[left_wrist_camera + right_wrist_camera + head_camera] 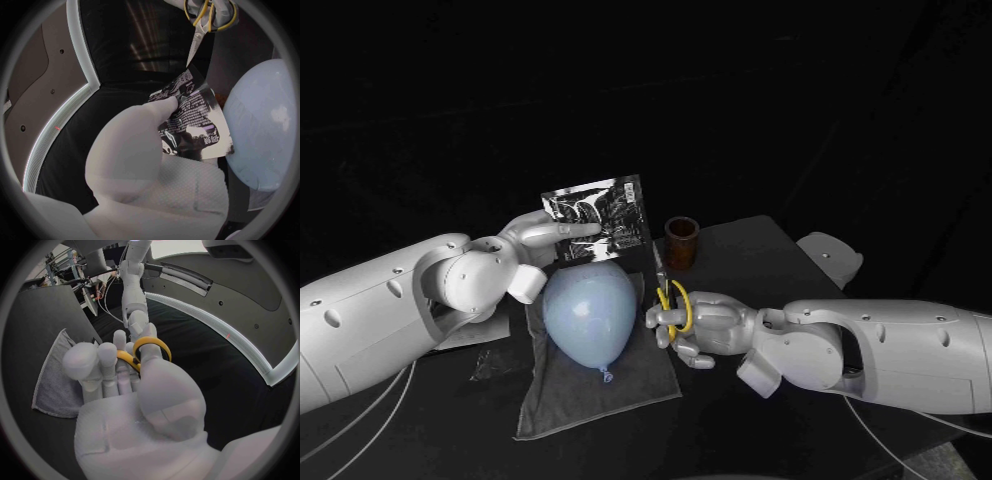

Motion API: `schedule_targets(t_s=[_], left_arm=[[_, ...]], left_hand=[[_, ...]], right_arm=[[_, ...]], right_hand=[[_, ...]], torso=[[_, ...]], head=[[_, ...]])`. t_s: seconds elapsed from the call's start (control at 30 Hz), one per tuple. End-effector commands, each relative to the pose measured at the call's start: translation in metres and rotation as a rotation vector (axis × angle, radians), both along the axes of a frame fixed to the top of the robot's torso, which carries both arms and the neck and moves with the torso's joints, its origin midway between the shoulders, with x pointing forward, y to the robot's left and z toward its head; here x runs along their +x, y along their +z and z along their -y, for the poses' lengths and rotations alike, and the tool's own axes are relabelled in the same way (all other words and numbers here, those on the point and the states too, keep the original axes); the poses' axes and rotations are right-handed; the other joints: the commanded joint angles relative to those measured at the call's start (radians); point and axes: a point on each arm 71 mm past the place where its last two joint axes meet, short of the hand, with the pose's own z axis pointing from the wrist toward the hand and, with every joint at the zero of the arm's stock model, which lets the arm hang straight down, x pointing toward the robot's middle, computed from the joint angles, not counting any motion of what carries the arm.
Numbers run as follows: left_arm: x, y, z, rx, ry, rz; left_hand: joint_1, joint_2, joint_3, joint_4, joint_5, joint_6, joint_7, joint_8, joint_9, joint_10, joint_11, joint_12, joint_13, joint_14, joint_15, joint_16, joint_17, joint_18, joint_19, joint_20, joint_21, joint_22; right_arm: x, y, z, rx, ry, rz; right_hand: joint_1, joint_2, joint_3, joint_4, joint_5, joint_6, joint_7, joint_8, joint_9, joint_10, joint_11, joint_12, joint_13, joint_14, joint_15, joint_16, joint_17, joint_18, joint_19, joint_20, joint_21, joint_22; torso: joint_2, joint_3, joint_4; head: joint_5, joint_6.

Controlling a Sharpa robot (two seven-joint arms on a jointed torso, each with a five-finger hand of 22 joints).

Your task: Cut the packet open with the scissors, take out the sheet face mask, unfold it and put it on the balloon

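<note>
- Left hand (pixel 538 232) pinches packet (pixel 596 220) upright in the air, above balloon (pixel 589 310) lying on cloth (pixel 553 400) mid-surface.
- Right hand (pixel 701 325) grips scissors (pixel 195 45), tips just by packet's edge.
- Risk: a deep cut probably nicks the mask inside; dipped tips could pop balloon.

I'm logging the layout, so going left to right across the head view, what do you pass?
First the left hand → the packet it holds → scissors → right hand holding them. The balloon lines up with the packet and the brown tube with the scissors, so both are left out.
</note>
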Motion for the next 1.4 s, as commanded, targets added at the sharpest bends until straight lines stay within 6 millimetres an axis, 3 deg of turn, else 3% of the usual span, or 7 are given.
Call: schedule_targets(t_s=[0.03,0.33,0.53,0.7,0.83,1.13,1.4], left_arm=[[0.000,0.003,0.001,-0.009,-0.019,0.009],[0.001,0.003,-0.003,-0.005,-0.008,0.009],[0.001,0.003,-0.006,-0.003,-0.003,0.009],[0.001,0.003,-0.006,-0.003,-0.001,0.009],[0.002,0.003,-0.006,-0.002,0.000,0.009],[0.002,0.003,-0.008,0.001,0.006,0.010],[0.002,0.002,-0.009,0.004,0.013,0.010]], left_hand=[[0.000,0.012,0.004,-0.005,0.003,0.004,0.004,0.004,0.092,0.006,0.000,0.003,0.001,0.000,-0.006,-0.004,0.001,0.016,0.006,0.004,0.004,0.000],[0.000,0.012,0.004,-0.005,0.003,0.004,0.004,0.004,0.092,0.006,0.000,0.003,0.001,0.000,-0.006,-0.004,0.001,0.016,0.006,0.004,0.004,0.000],[0.000,0.012,0.004,-0.005,0.003,0.004,0.004,0.004,0.092,0.006,0.000,0.003,0.001,0.000,-0.006,-0.004,0.001,0.016,0.006,0.004,0.004,0.000],[0.000,0.012,0.004,-0.005,0.003,0.004,0.004,0.004,0.092,0.006,0.000,0.003,0.001,0.000,-0.006,-0.004,0.001,0.016,0.006,0.004,0.004,0.000],[0.000,0.012,0.004,-0.005,0.003,0.004,0.004,0.004,0.092,0.006,0.000,0.003,0.001,0.000,-0.006,-0.004,0.001,0.016,0.006,0.004,0.004,0.000],[-0.002,0.013,0.006,-0.007,0.003,0.003,0.004,0.004,0.095,0.006,0.000,0.003,0.001,0.000,-0.006,-0.005,0.002,0.016,0.006,0.004,0.003,0.000],[-0.003,0.013,0.006,-0.008,0.003,0.003,0.004,0.004,0.095,0.006,0.000,0.003,0.001,0.001,-0.005,-0.006,0.002,0.016,0.007,0.004,0.003,0.000]], right_arm=[[0.002,0.001,0.001,0.029,-0.035,-0.003],[0.002,0.002,-0.001,0.037,-0.041,-0.017],[0.002,0.003,-0.003,0.028,-0.045,-0.024],[0.003,0.002,-0.003,0.008,-0.044,-0.025],[0.002,0.001,-0.004,0.016,-0.021,-0.032],[0.002,0.003,-0.006,0.103,0.018,-0.065],[0.006,0.001,-0.003,0.128,-0.011,-0.063]], right_hand=[[-0.013,0.018,-0.030,-0.001,0.001,-0.010,0.002,-0.102,-0.098,0.040,-0.046,0.069,-0.019,-0.014,-0.014,-0.012,-0.014,-0.012,-0.001,0.006,-0.001,-0.002],[-0.117,-0.010,-0.031,0.016,-0.005,0.078,0.025,-0.212,-0.233,-0.007,-0.015,-0.108,-0.186,0.066,0.007,0.061,0.037,-0.033,0.052,0.021,0.127,0.099],[-0.135,-0.031,-0.032,0.008,-0.002,0.135,0.000,-0.056,-0.134,0.051,-0.034,-0.073,-0.153,0.063,-0.009,0.086,0.050,-0.028,0.038,0.013,0.124,0.096],[-0.129,-0.028,-0.025,0.012,-0.003,-0.020,-0.028,0.113,0.027,0.076,-0.071,0.047,0.005,0.171,-0.035,0.200,0.179,-0.056,0.094,-0.017,0.264,0.212],[-0.110,-0.027,-0.029,0.002,-0.004,-0.230,-0.028,0.090,0.044,-0.095,-0.054,-0.020,0.000,0.204,-0.028,0.207,0.191,-0.076,0.129,-0.012,0.350,0.287],[-0.034,0.002,-0.031,0.002,-0.005,-0.397,-0.085,0.047,-0.053,-0.195,-0.005,-0.140,-0.184,0.238,-0.003,0.096,0.122,-0.052,0.106,0.016,0.249,0.195],[0.120,0.039,0.108,0.004,-0.001,-0.221,-0.027,0.062,-0.166,-0.109,-0.026,-0.139,-0.346,0.265,-0.019,-0.094,0.007,-0.066,0.146,-0.003,0.277,0.215]], torso=[[0.001,-0.0004,0.0004],[0.000,0.0002,-0.0002],[0.000,-0.0002,-0.0003],[0.000,-0.0003,0.0008],[0.000,-0.0012,0.0015],[0.000,-0.0009,0.0018],[0.000,-0.0010,0.0006]], head=[[0.000,-0.001],[0.002,-0.003],[0.001,-0.005],[-0.003,-0.003],[-0.005,-0.003],[-0.009,-0.003],[-0.007,-0.003]])
